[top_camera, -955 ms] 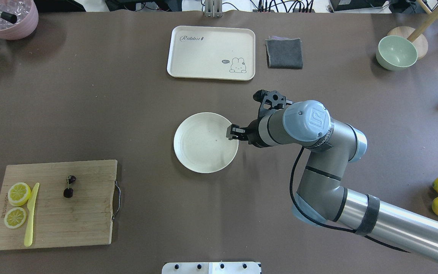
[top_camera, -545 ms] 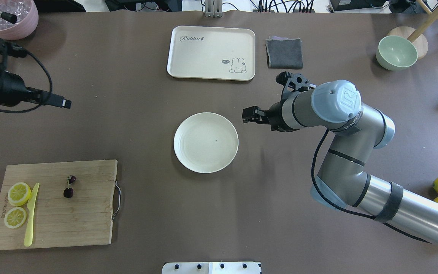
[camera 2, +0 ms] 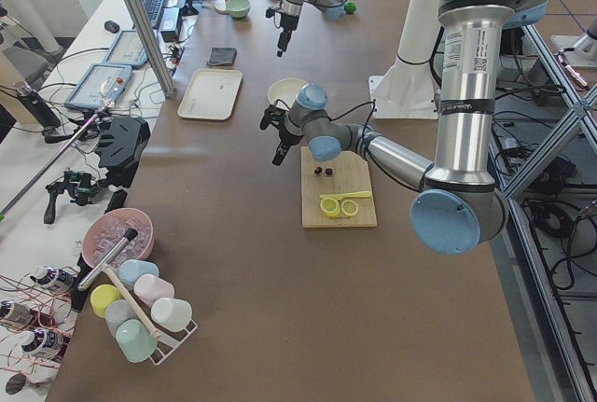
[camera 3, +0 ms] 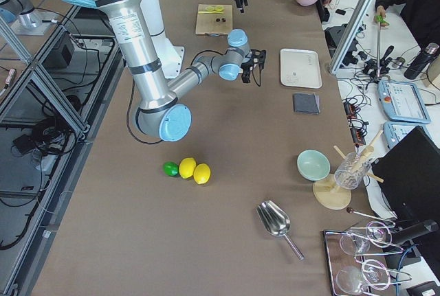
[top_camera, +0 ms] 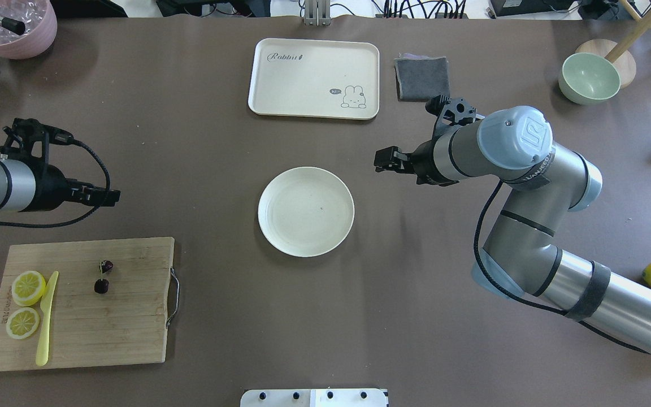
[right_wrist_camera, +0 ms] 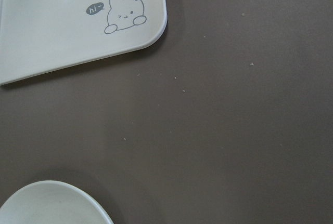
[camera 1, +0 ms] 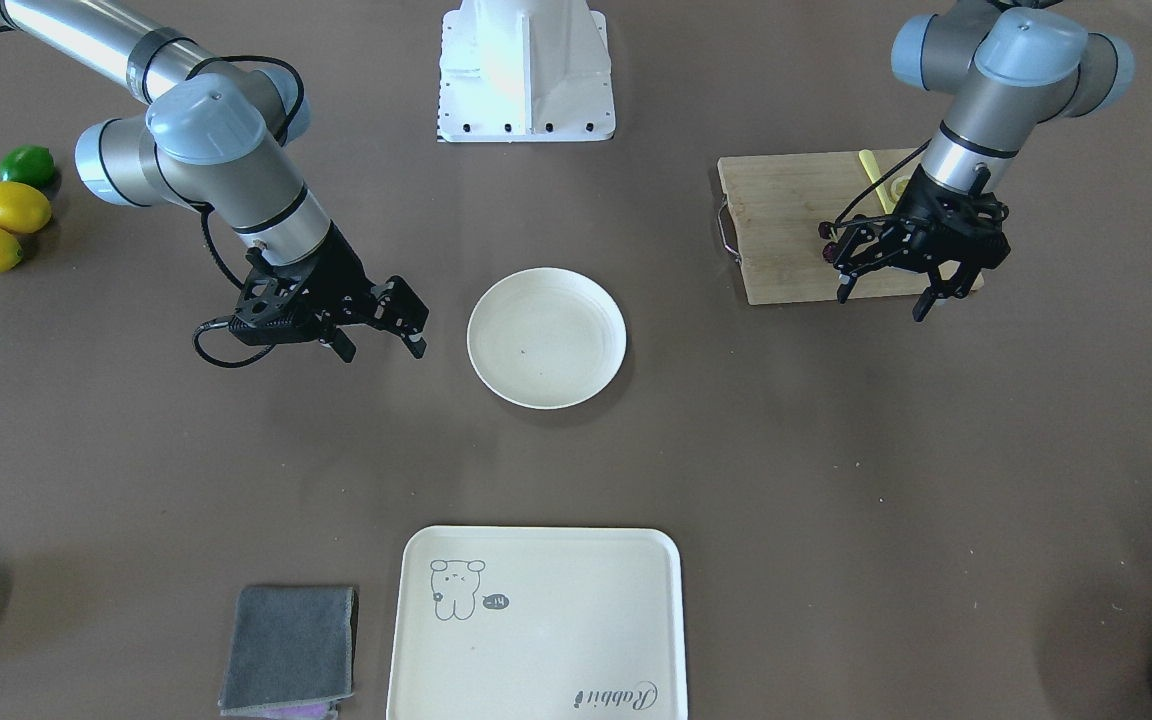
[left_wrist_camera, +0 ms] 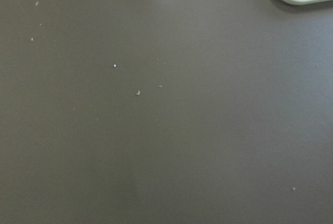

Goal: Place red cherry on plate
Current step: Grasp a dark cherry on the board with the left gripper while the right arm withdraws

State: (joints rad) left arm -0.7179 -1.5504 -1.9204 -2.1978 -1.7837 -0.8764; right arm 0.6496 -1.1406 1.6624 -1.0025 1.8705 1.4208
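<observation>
Tiny dark-maroon stemmed red cherry (top_camera: 101, 286) pair: lies mid rectangular bamboo cutting board (top_camera: 133, 328), well apart from round cream-white plate (top_camera: 280, 237). Long axis approx. toward/away from robot base. Black two-finger left gripper (camera 1: 881, 297): hangs by board's far edge, jaws wide open, holding nothing; cherry just base-ward of it, so short pull-back + descent likely. Right gripper (camera 1: 383, 348): also open, empty, beyond plate, much farther off. Legible: "Rabbit", "hi~" on cream rectangular tray (top_camera: 303, 73); "UR" on rt arm's blue-grey joint cap (top_camera: 515, 135).

"Rabbit" on the cream tray (top_camera: 303, 85), "hi~" beside its bunny drawing (top_camera: 354, 97) (tiny lettering)
</observation>
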